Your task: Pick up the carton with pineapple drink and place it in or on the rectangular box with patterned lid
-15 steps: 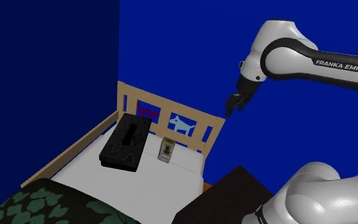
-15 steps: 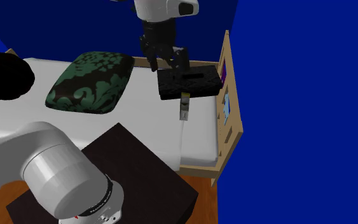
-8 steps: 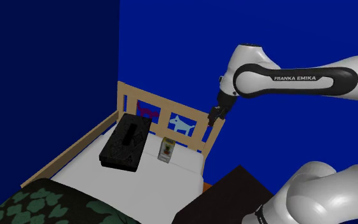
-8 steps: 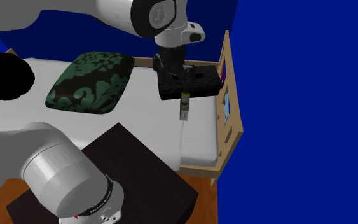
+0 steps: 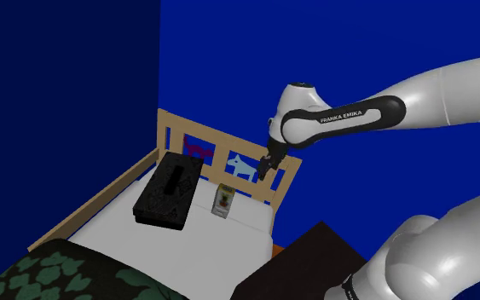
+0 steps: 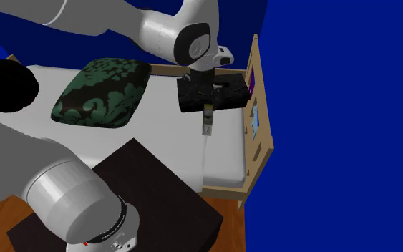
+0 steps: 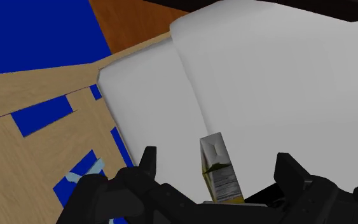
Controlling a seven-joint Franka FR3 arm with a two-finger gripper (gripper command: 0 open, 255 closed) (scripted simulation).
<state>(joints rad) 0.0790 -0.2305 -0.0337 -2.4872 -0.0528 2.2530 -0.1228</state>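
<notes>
The small drink carton point(image 5: 222, 200) stands upright on the white mattress point(image 5: 187, 247), close to the wooden footboard point(image 5: 229, 152). Beside it lies the rectangular black box with a textured lid point(image 5: 169, 189). My gripper point(image 5: 266, 168) hangs above the footboard, up and to the shoulder view's right of the carton. In the wrist view the gripper point(image 7: 219, 159) is open, and the carton point(image 7: 220, 168) shows between its spread fingers, farther off and untouched. From the second exterior view the carton point(image 6: 207, 119) stands just in front of the box point(image 6: 225, 93).
A green patterned pillow point(image 6: 101, 93) lies on the bed away from the footboard. The dark brown stand top point(image 6: 149, 193) sits beside the bed over a wood floor point(image 7: 133, 22). Blue walls point(image 5: 229, 51) close in behind the footboard.
The arm has swung down and toward the shoulder view's left, bringing the gripper from high beside the bed to just above the footboard near the carton. Fingers stayed open; carton and box have not moved.
</notes>
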